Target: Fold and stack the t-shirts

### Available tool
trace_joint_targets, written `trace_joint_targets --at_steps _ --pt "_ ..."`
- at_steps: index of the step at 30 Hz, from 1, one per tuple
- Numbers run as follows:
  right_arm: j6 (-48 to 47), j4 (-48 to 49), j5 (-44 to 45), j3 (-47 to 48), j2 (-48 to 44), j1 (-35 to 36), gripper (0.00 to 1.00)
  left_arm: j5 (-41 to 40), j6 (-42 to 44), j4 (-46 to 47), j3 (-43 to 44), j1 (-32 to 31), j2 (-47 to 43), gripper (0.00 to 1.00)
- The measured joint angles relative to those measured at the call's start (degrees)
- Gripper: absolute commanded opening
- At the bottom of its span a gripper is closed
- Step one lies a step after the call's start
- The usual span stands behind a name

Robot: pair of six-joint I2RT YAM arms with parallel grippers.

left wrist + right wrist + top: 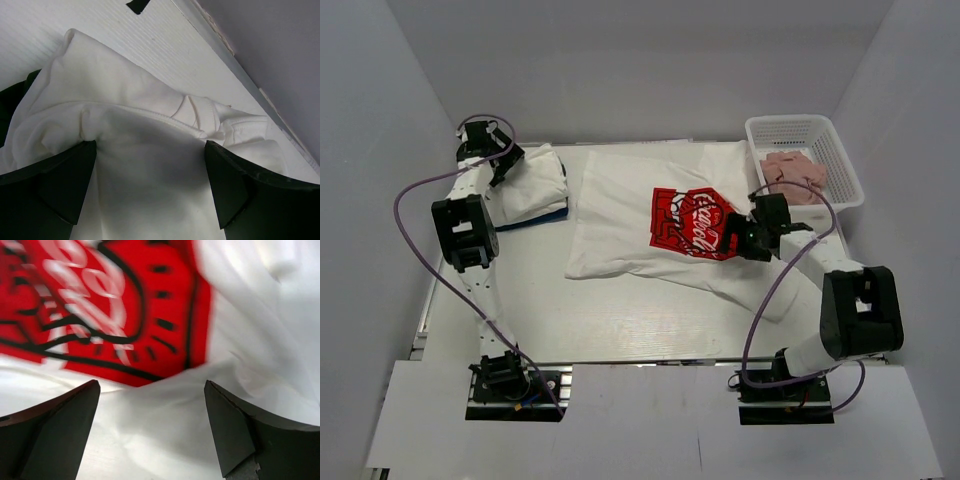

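A white t-shirt (620,215) with a red square chest print (688,221) lies spread and rumpled across the middle of the table. My right gripper (732,236) is open and hovers just over the print's right edge; in the right wrist view its fingers (235,435) straddle white cloth below the red print (125,315). A folded white bundle (535,185) lies at the back left on something dark blue. My left gripper (503,163) is open over that bundle's left end; in the left wrist view its fingers (65,185) rest on either side of the white cloth (150,165).
A white plastic basket (845,165) at the back right holds pink cloth (792,175). Grey walls close in the table on three sides. In the left wrist view the table's back edge (240,65) meets the wall close to the bundle.
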Motion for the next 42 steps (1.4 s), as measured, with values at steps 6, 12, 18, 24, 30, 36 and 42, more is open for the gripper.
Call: trace_joint_targets --at_steps 6,12,18,24,30,36,42 --pt "-6.73 -2.54 -5.16 9.75 -5.51 4.76 0.91 1.64 3.32 -0.61 1.88 0.28 0.31 1.0" --pt "-8.96 -0.13 -8.13 11.87 -10.71 7.76 0.91 4.28 6.01 -1.92 3.43 0.02 -0.66 1.0" --pt "-8.92 0.76 -8.87 9.84 -11.52 8.07 0.91 6.29 7.8 -2.36 -2.91 -1.53 -9.14 1.0" --pt "-8.68 1.51 -9.25 8.46 -11.54 8.11 0.91 8.0 8.35 -0.59 -12.31 -4.39 -18.73 1.0" --pt "-8.57 1.53 -9.22 8.0 -11.54 8.13 0.91 9.18 8.85 -1.36 -18.53 -7.06 -19.78 1.0" --pt "-8.52 1.49 -8.81 7.15 -11.54 8.13 0.91 7.21 9.01 -5.46 -19.71 -7.19 -16.72 1.0" --pt "-8.63 1.42 -6.8 7.1 -11.54 8.13 0.91 5.14 10.05 -6.97 -17.97 -4.7 -12.37 1.0"
